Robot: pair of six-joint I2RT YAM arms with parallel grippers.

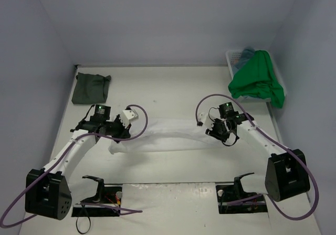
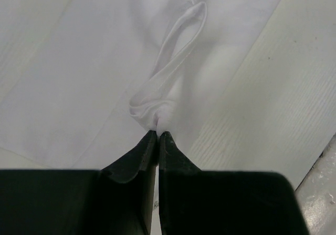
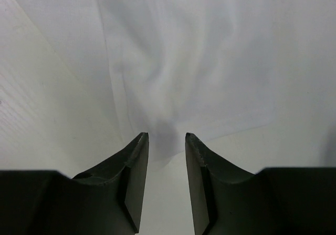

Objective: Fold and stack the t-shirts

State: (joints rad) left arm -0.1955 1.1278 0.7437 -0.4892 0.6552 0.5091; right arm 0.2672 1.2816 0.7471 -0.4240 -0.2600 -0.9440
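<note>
Grey shirt folded beyond left claw, which pinches white shirt mid-fold; right claw apart above it; green, teal pending

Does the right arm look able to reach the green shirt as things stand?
Probably yes. The right gripper is open and empty, and the green shirt hangs over the basket on that side, with nothing in between. It may need nearly full stretch.
</note>
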